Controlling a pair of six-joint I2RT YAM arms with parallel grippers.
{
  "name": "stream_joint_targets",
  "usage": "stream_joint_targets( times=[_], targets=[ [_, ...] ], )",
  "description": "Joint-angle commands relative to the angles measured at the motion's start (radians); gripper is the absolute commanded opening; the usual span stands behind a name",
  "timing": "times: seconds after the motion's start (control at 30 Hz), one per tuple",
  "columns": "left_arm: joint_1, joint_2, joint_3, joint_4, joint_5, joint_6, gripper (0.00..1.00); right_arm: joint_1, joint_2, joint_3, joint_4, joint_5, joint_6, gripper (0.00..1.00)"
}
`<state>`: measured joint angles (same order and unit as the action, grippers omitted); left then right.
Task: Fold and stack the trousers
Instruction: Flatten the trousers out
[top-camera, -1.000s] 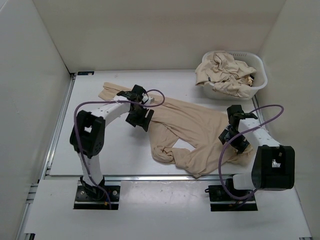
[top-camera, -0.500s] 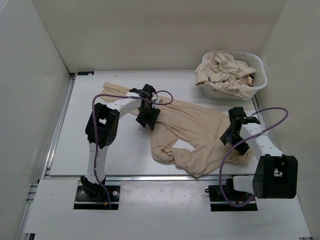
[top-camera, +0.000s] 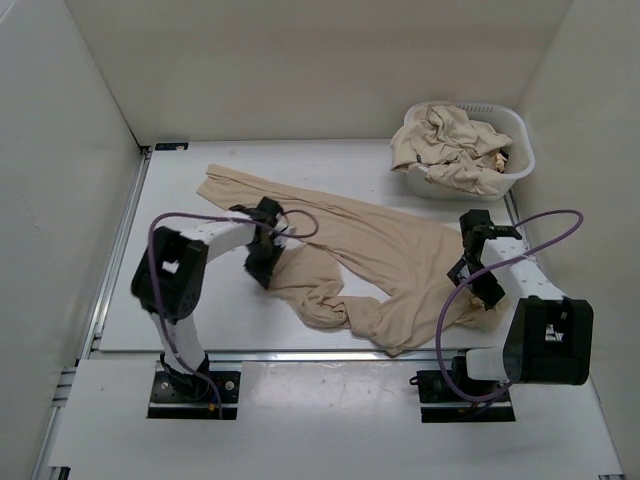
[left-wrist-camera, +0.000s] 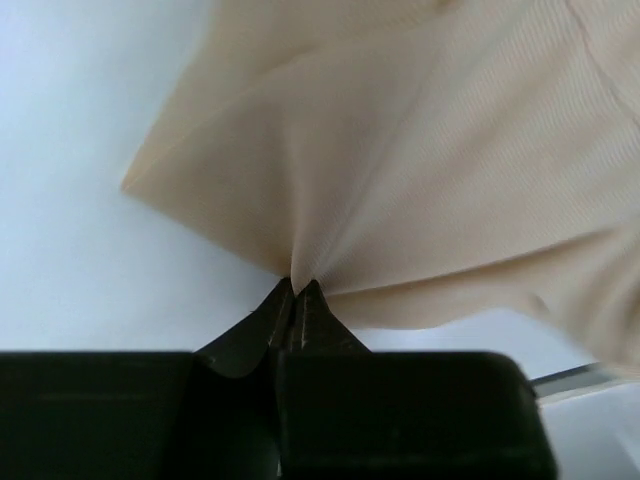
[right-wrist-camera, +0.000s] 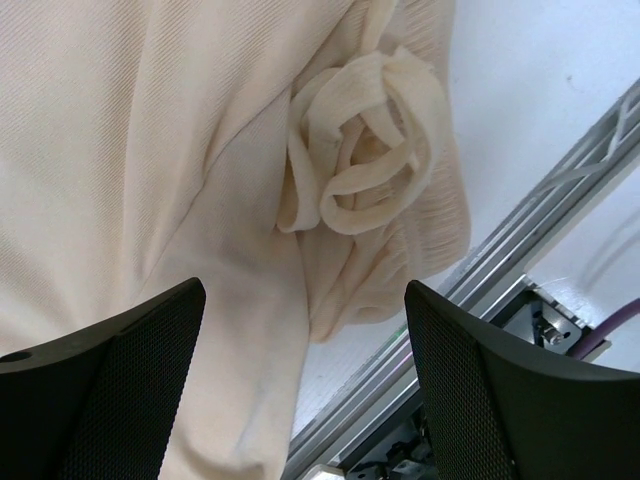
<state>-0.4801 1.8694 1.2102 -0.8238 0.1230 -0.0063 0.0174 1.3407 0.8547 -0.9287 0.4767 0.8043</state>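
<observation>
- The left hand (left-wrist-camera: 297, 290) has just closed on the trousers (top-camera: 380, 250): its jaws, wide a moment ago, now meet on a pinch of tan fabric, with folds fanning out from the tips in the left wrist view.
- In the same second that hand has pulled back toward the left, and the cloth has followed; the bunched leg near the front edge of the bench (top-camera: 200, 310) now stretches toward the grip.
- Judged from this, the grasp has taken, and spreading the garment flat for a fold can begin; no fold is made yet.
- The left arm is bent low over the bench, elbow out to the left, hand angled down at the left edge of the fabric.
- The right hand (right-wrist-camera: 300, 330) hangs open above the waistband end, a wad of drawstring (right-wrist-camera: 365, 140) showing between its fingers (right-wrist-camera: 110, 390), nothing held. It has barely shifted.
- The trousers lie sprawled across the middle of the bench, one leg running to the far left.
- Farther back, at the right corner, the basket (top-camera: 520, 160) holds more crumpled tan cloth.
</observation>
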Motion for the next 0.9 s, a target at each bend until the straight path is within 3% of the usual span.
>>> stream_joint_targets(
  times=[0.0,0.07,0.2,0.33,0.37,0.4,0.47,0.63,0.77,0.87],
  targets=[
    [0.113,-0.229,-0.184,-0.054,-0.213,0.006,0.14,-0.004,-0.032,0.044,-0.055,0.065,0.004,0.85],
    [0.135,-0.321,-0.291,-0.054,-0.284,0.006,0.14,-0.004,-0.032,0.044,-0.055,0.065,0.004,0.85],
    [0.158,-0.479,-0.366,-0.145,-0.367,0.006,0.14,-0.013,-0.032,0.089,-0.065,0.065,-0.068,0.88],
    [0.331,-0.570,-0.417,-0.185,-0.517,0.006,0.17,-0.013,-0.023,0.181,-0.140,0.054,-0.109,0.92],
    [0.363,-0.579,-0.417,-0.202,-0.505,0.006,0.34,-0.022,-0.032,0.181,-0.160,0.054,-0.109,0.92],
    [0.424,-0.591,-0.417,-0.212,-0.479,0.006,0.73,-0.022,-0.047,0.193,-0.160,0.034,-0.120,0.92],
    [0.490,-0.639,-0.388,-0.212,-0.397,0.006,1.00,-0.031,-0.066,0.193,-0.188,0.022,-0.120,0.93],
    [0.673,-0.607,-0.264,-0.202,-0.220,0.006,1.00,-0.183,-0.129,0.109,-0.179,-0.027,-0.134,0.95],
    [0.716,-0.433,-0.285,-0.126,-0.210,0.006,1.00,-0.333,-0.129,-0.011,-0.072,-0.168,-0.166,0.95],
    [0.694,-0.378,-0.361,-0.040,-0.189,0.006,1.00,-0.344,-0.097,-0.048,-0.007,-0.201,-0.166,0.96]
  ],
)
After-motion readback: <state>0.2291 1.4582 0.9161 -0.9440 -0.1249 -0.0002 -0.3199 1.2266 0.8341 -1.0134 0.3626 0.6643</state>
